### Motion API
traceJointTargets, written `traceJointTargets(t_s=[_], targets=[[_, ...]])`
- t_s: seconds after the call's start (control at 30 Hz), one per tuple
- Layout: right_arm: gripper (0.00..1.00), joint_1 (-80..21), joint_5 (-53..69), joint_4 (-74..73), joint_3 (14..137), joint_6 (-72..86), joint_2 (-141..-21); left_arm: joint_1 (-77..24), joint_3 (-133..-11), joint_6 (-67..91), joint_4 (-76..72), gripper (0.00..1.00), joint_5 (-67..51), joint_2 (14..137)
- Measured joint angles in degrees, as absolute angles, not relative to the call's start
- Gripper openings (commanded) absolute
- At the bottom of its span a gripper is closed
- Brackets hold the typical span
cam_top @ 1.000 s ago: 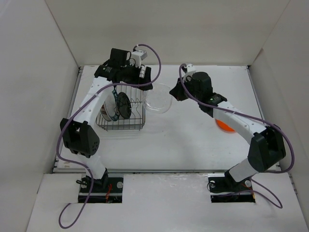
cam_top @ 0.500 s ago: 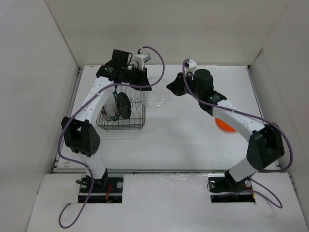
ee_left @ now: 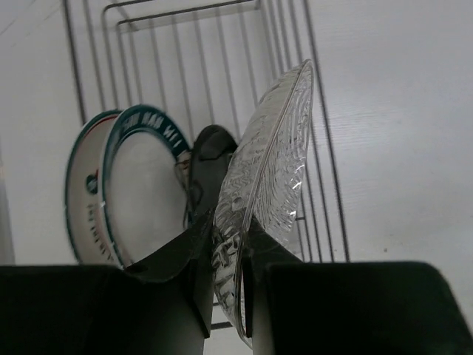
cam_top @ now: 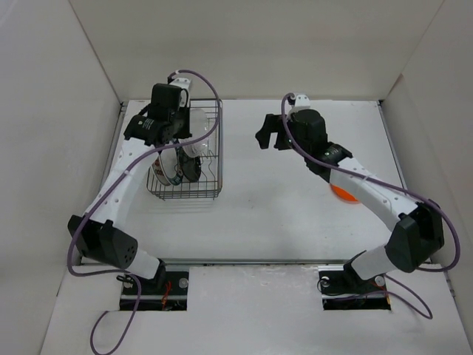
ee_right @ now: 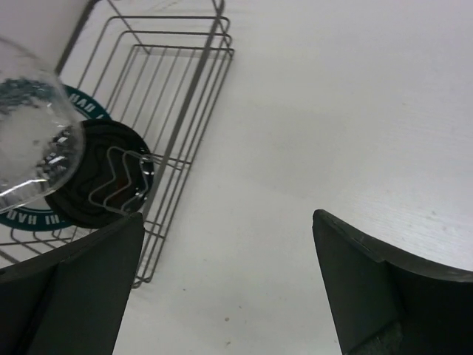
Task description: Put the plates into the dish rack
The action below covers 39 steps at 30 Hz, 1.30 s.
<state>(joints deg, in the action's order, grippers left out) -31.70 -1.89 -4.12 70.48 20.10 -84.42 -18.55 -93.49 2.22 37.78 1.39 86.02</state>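
Left pincer (ee_left: 225, 237) is clamped on the rim of the clear plate (ee_left: 277, 170), one finger on each face, and it's holding it on edge, a bit tilted, over the rack (ee_left: 318, 111). From the wrist view I can't tell if the plate's far edge is touching any wire yet

Next to it there are three plates on edge inside the rack. The black plate (ee_left: 211, 148) is closest to the clear one, then the green-rim plate (ee_left: 144, 192), then the grey-rim plate (ee_left: 85, 192) peeking out behind that. They sit close together in a row, all leaning the same way

From the top view the left pincer (cam_top: 177, 140) hangs above the far half of the rack (cam_top: 211, 194), with the clear plate (cam_top: 196, 122) over the far end and the black plate (cam_top: 191, 166) closer to the near end

Right pincer (cam_top: 272, 139) is wide open with nothing in it, up off the tabletop (cam_top: 281, 214) and just beside the rack's right side. Its own camera shows the gap between the fingers (ee_right: 228, 218) over bare tabletop, with the rack (ee_right: 199, 81), the black plate (ee_right: 103, 185) and a bit of the clear plate (ee_right: 29, 148) off to one side

The orange plate (cam_top: 341, 194) lies flat on the tabletop, half hidden under the right arm, well apart from the rack
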Motion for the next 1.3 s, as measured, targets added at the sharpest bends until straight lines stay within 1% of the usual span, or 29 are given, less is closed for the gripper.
traceJointTargets(t_s=[0.13,0.37,0.57,0.7,1.0,1.3], targets=[[1.00,-32.86,-7.44,-8.84,70.78,19.92,-82.67,-18.02,-90.70,3.90,38.59,0.00,10.79,83.79],[1.00,-33.80,-12.56,-14.33,70.54,19.29,-80.38,-17.50,-89.47,5.04,37.98,0.00,17.39,85.80],[1.00,-33.08,-14.06,-16.25,68.03,18.92,-76.62,-17.37,-88.62,5.04,35.24,0.00,18.15,89.45],[1.00,-30.83,-14.00,-16.73,66.87,18.59,-75.33,-17.21,-88.42,5.10,34.89,0.00,17.30,91.31],[1.00,-28.80,-13.45,-17.58,65.06,18.13,-75.05,-17.82,-86.96,6.50,34.33,0.00,15.29,92.07],[1.00,-26.52,-12.64,-17.61,64.64,17.96,-74.28,-19.29,-84.71,7.79,34.11,0.00,17.23,92.18]])
